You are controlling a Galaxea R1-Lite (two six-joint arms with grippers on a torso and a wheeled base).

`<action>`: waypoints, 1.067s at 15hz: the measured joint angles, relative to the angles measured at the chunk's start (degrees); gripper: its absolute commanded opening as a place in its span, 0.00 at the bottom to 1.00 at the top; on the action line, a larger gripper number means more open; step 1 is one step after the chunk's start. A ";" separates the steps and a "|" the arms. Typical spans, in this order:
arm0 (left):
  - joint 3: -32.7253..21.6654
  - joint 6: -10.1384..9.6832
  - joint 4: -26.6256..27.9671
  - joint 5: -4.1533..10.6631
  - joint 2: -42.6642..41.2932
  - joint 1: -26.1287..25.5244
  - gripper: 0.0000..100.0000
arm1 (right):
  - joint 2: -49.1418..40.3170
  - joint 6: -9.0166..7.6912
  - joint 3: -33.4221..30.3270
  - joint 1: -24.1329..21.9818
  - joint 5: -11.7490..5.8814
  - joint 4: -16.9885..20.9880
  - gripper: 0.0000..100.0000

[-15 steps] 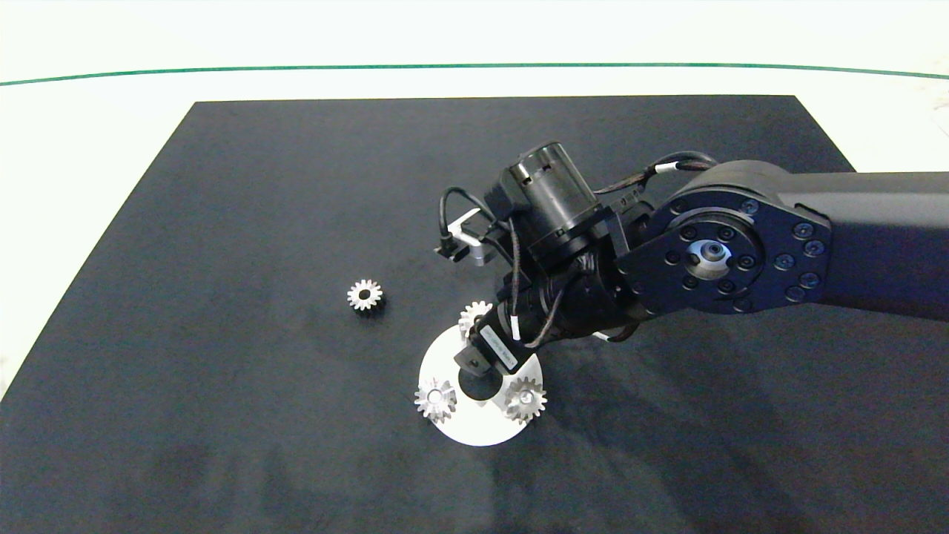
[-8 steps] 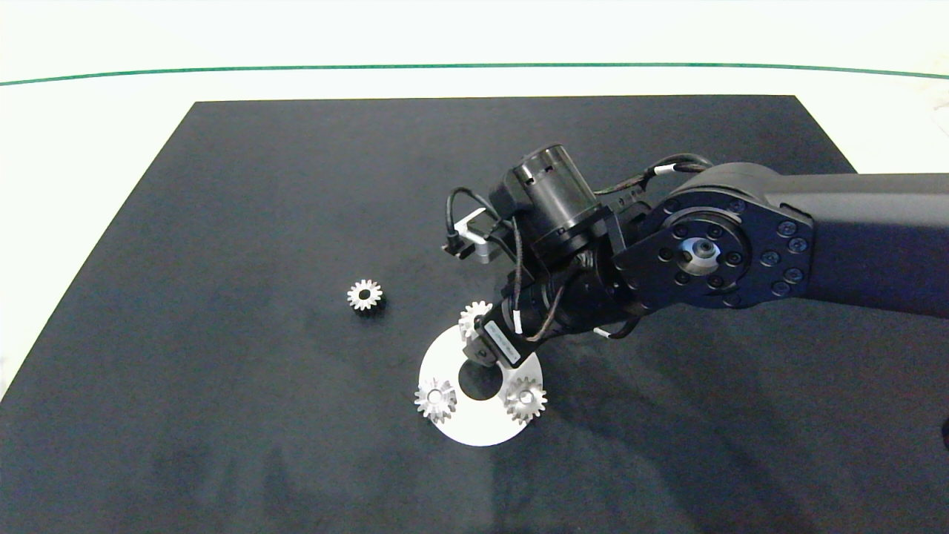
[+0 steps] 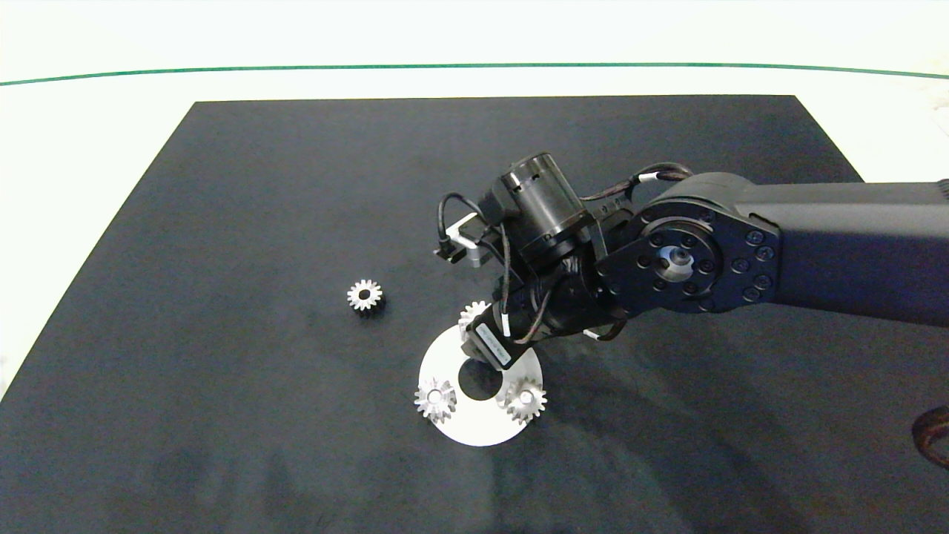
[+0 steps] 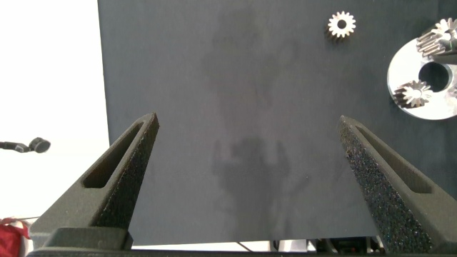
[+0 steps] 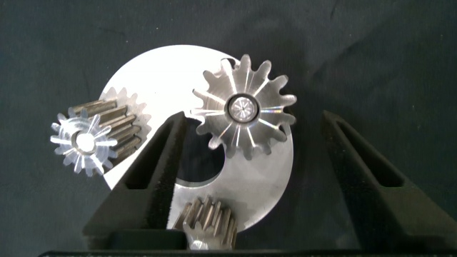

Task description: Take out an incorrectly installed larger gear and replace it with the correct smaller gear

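black mat [image 3: 259, 185]: covers a pale tabletop [image 3: 89, 133]; a thin green line [image 3: 296, 68] curves beyond the mat's far edge.

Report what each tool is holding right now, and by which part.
Nothing is held. The right tool is open, its fingers either side of the larger gear on the white disc without touching it. The left tool is open over bare mat.

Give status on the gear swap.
Done: nothing; the big gear sits on the disc. In hand: right hand open, straddling it, not gripping. To do: lift it off, fit the loose small gear from the mat. Left hand idle, open.
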 measured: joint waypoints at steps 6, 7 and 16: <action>0.07 0.13 0.00 0.00 -0.15 0.00 1.00 | 0.33 -0.02 0.02 -0.02 0.00 -0.07 0.58; 0.09 0.13 0.00 -0.02 -0.15 0.00 1.00 | 0.33 0.00 0.02 -0.02 0.00 -0.07 0.56; 0.09 0.16 0.00 -0.02 -0.26 0.00 1.00 | 0.55 0.00 0.35 0.06 0.02 -0.05 0.38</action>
